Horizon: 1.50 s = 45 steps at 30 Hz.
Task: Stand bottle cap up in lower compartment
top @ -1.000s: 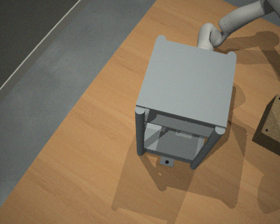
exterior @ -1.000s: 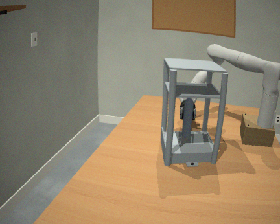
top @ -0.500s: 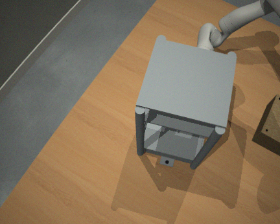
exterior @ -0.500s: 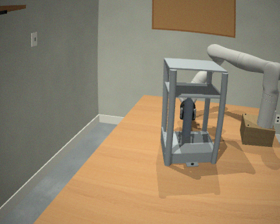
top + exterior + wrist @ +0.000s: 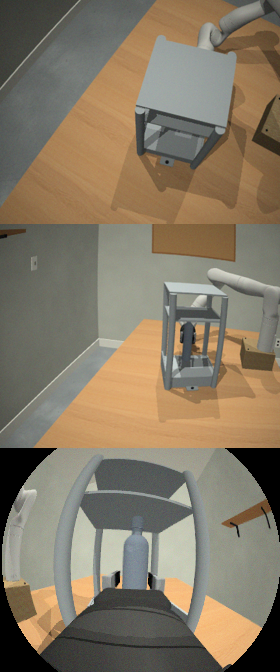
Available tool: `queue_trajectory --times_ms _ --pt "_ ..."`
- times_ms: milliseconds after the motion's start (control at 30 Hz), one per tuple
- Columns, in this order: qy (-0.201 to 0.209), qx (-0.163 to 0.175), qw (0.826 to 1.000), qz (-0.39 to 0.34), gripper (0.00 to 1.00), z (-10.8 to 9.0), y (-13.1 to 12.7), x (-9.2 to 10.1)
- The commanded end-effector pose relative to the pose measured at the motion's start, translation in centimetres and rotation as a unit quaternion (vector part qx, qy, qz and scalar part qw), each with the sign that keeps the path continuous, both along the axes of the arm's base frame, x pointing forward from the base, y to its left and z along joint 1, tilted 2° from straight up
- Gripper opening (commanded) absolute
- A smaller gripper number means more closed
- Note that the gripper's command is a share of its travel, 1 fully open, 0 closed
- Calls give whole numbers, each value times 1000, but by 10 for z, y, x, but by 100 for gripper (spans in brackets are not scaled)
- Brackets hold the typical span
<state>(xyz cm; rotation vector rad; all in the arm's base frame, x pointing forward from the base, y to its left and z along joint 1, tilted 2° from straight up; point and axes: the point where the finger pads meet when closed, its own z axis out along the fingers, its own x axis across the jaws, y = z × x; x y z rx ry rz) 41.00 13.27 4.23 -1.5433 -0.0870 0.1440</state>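
From the top view we see the shelving unit [image 5: 186,81] mostly as its grey top board, standing on the wooden desk [image 5: 81,162]. The arm [image 5: 227,26] reaches in from behind the unit's far edge and disappears under that board. Through the near side of the unit we glimpse the lower floor, but the bottle is hard to make out from up here. A tan block [image 5: 270,124] sits on the desk well to the right of the unit.

Over to the exterior view: here the unit [image 5: 170,337] shows its four posts and three shelves. The bottle [image 5: 186,353] stands upright in the lower compartment, its base on the floor between the posts. The claw [image 5: 188,334] is at the bottle's lower body, inside the unit beneath the middle shelf, with dark fingers [image 5: 182,335] either side of it. The arm [image 5: 246,285] arcs over from its base by the tan block [image 5: 256,357], to the right of the unit.

Now the wrist view: the bottle [image 5: 135,558] stands straight ahead of us, cap up, framed by the unit's posts [image 5: 69,539] and beneath its shelves. The claw [image 5: 133,580] is only partly open, fingertips flanking the bottle's lower body, gripping nothing.
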Motion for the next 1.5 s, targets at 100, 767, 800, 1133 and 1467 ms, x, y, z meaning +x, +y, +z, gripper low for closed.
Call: queue_trajectory --times_ms 100,767,800,1133,1467 --pt "-1 0 1000 -1 100 1 -3 1" --pt "-1 0 1000 -1 100 0 -18 3" --pt "-1 0 1000 -1 100 0 -19 3" --pt "-1 0 1000 -1 100 0 -27 5" --pt "-1 0 1000 -1 100 0 -35 6"
